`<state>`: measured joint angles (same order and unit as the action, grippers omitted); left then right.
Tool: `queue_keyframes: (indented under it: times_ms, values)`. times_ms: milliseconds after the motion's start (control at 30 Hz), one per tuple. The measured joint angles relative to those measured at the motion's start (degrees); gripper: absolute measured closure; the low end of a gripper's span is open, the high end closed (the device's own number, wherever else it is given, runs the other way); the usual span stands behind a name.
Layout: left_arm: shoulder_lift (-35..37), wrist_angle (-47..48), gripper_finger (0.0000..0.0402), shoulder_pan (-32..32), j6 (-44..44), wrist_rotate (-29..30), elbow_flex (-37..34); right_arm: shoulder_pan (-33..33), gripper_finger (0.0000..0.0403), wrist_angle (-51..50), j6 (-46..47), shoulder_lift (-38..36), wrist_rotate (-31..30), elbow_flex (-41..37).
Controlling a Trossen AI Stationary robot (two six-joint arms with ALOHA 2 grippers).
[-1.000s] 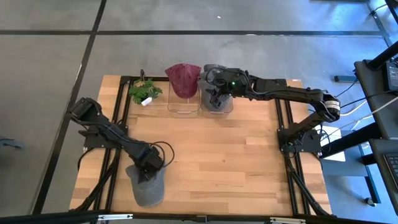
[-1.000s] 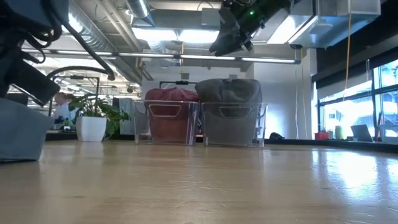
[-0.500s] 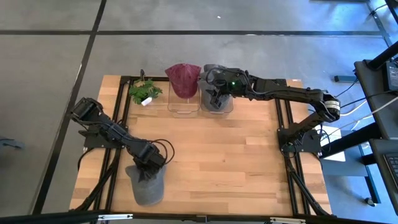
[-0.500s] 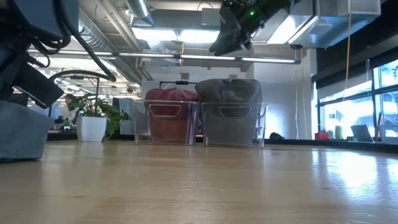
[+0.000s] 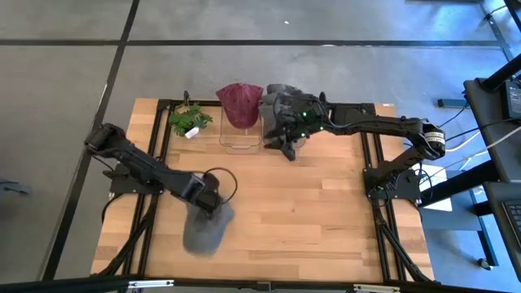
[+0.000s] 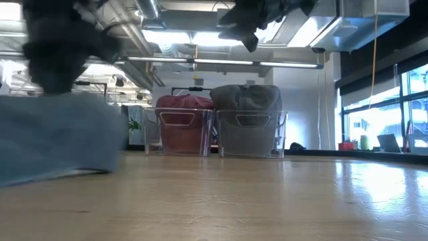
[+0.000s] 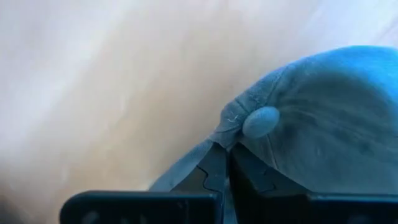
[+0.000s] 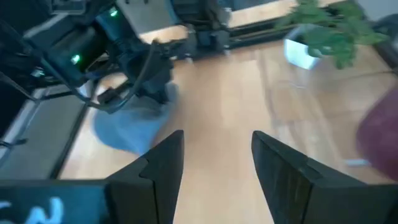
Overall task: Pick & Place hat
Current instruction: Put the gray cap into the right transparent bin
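Note:
A grey-blue hat [image 5: 205, 230] sits at the table's near left; it fills the left of the low view [image 6: 57, 137]. My left gripper [image 5: 208, 202] is at its far side, shut on its cloth next to the top button [image 7: 261, 121]. My right gripper [image 5: 286, 146] hovers open, holding nothing, just in front of two clear bins at the far edge. One bin holds a red hat [image 5: 238, 106], the other a grey hat [image 5: 281, 99]. The right wrist view looks past its open fingers [image 8: 214, 155] at the left arm and the grey-blue hat [image 8: 130, 127]. My left gripper pinches a fold of the hat's crown cloth [image 7: 231, 142] between its two shut fingers, right beside the top button. The fingers slant down from the table's far left. The hat trails below and in front of them, and its lower edge [image 6: 47, 177] seems to rest on the table.
A small potted plant [image 5: 189, 120] stands at the far left beside the bins. Black frame rails [image 5: 151, 155] run along the table's left and right sides. Bare wood lies between the hat and the bins [image 5: 301, 212].
My left gripper has shut on the hat's crown and moved toward the table's right and far side, dragging the hat, which has slid and stretched out after it. My right gripper has swung from above the grey hat's bin toward the near edge, staying open.

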<state>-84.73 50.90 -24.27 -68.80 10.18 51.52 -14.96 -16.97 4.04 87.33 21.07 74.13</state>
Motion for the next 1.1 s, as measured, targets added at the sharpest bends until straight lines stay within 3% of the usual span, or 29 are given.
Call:
queue_keyframes:
  times_ms: [200,300,567,800,1100]
  values:
    - [3.1,-0.1,0.0398,4.1,4.9,7.4,6.2,3.6,0.0213,3.1,14.0,0.0,-1.0,0.0]
    - [3.4,-1.9,0.0398,6.0,9.2,10.2,9.4,5.2,0.0213,2.5,16.5,0.0,-1.9,0.0]
    - [3.4,-12.0,0.0398,9.6,18.8,10.8,12.2,8.3,0.0213,2.6,16.3,3.8,-1.1,0.0]
    - [3.4,-18.0,0.0398,10.2,23.1,9.6,12.3,9.4,0.0213,4.1,9.1,7.1,0.0,-0.1]
    - [3.4,-23.8,0.0398,10.9,26.9,9.7,12.3,9.4,0.0213,8.6,10.8,9.9,5.5,0.0]
